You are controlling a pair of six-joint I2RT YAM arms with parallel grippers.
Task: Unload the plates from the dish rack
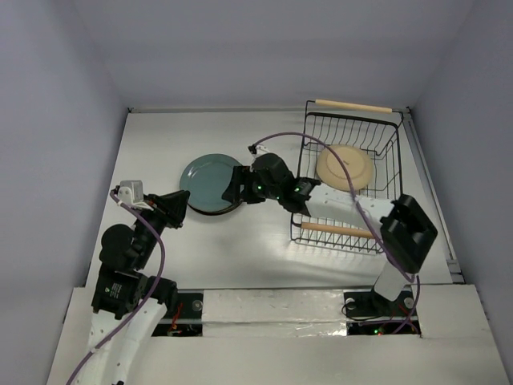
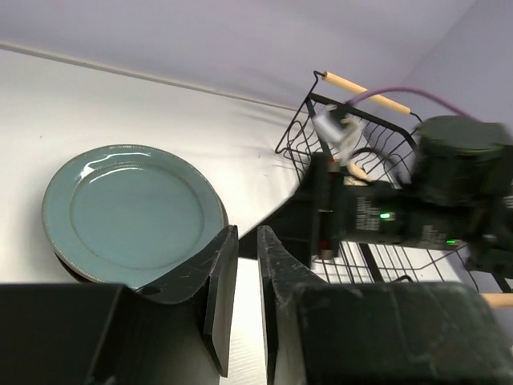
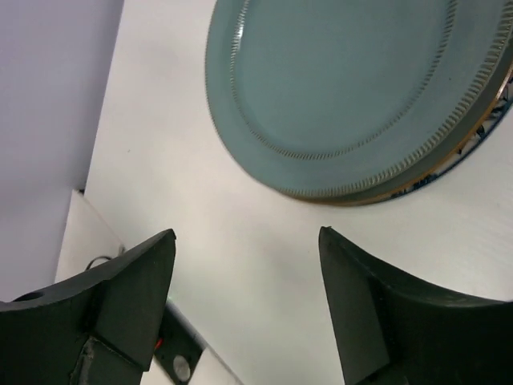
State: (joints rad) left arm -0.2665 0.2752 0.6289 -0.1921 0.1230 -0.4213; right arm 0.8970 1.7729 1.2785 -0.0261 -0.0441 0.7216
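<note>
Reaching the tan plate (image 1: pixel 345 167) is what the coming move turns on. It lies to the right of the right gripper (image 1: pixel 233 186), inside the dish rack (image 1: pixel 394 152) at the far right of the table (image 1: pixel 240 257). That gripper hangs just beside the right edge of the teal plate (image 1: pixel 207 181). Its fingers are spread wide and empty in the right wrist view, and it points away from the rack, so it would have to swing rightward.

The right arm is plainly the nearer one. The left gripper (image 1: pixel 176 205) sits at the near left of the pile (image 3: pixel 449 148), fingers drawn almost together on nothing, with the pile between it and the rack.

The tan plate shows nearly its whole round face to the overhead camera (leaning back or lying flat, I cannot tell which). The rack's long axis seems to run near to far, from one wooden handle (image 1: pixel 337 230) to the other.

Counting:
- One plate is in the rack.
- One pile is on the table, teal on top, with a further rim and a sliver of blue pattern showing beneath. I judge that to be three plates.
- The rack has two handles.
- Two grippers are in view, and neither holds anything.
</note>
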